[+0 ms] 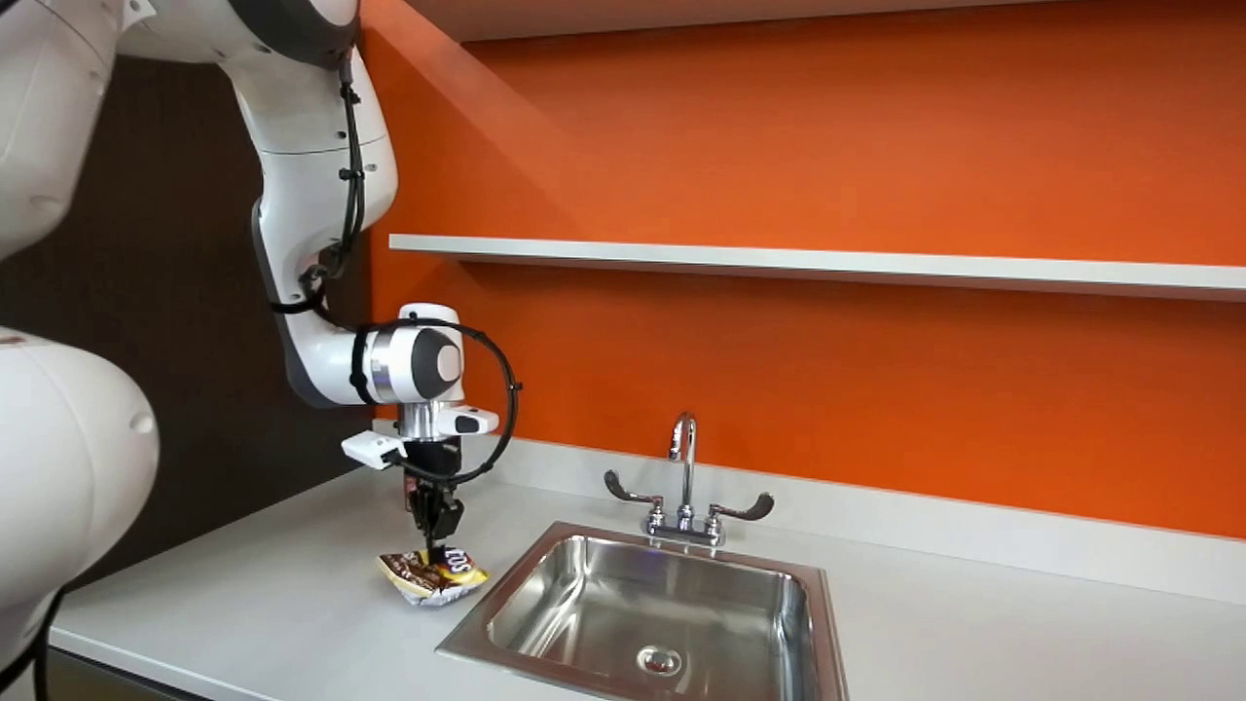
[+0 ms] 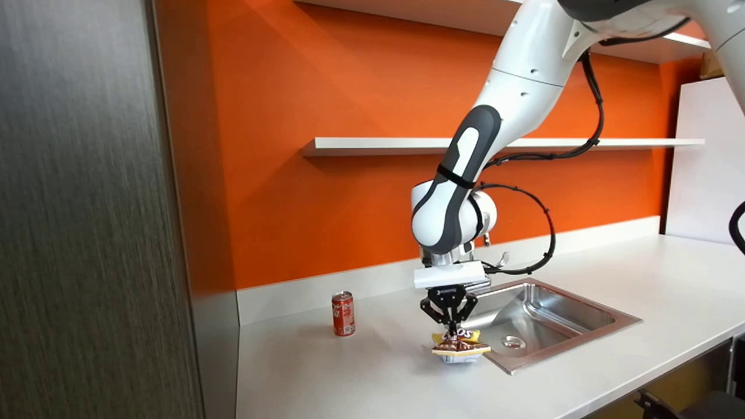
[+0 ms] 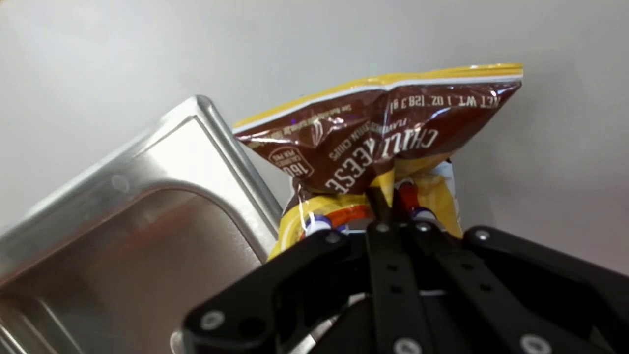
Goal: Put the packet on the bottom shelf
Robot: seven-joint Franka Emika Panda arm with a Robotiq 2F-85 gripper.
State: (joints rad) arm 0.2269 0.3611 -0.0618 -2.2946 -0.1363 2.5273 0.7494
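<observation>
The packet, a brown and yellow snack bag, shows in both exterior views (image 1: 414,572) (image 2: 460,345) and in the wrist view (image 3: 363,132). My gripper (image 1: 434,553) points straight down and is shut on the packet's middle; it also shows in an exterior view (image 2: 452,329) and in the wrist view (image 3: 388,211). The bag is pinched and creased between the fingertips. It is at counter level; I cannot tell whether it touches the counter. The bottom shelf, a pale strip on the orange wall, runs well above my gripper in both exterior views (image 1: 779,258) (image 2: 372,144).
The steel sink (image 1: 827,623) lies beside the packet, with a faucet (image 1: 686,477) behind it. A red can (image 2: 343,314) stands on the countertop (image 2: 326,378) near the wall. A dark panel (image 2: 87,209) closes one side. A higher shelf (image 2: 419,14) hangs above.
</observation>
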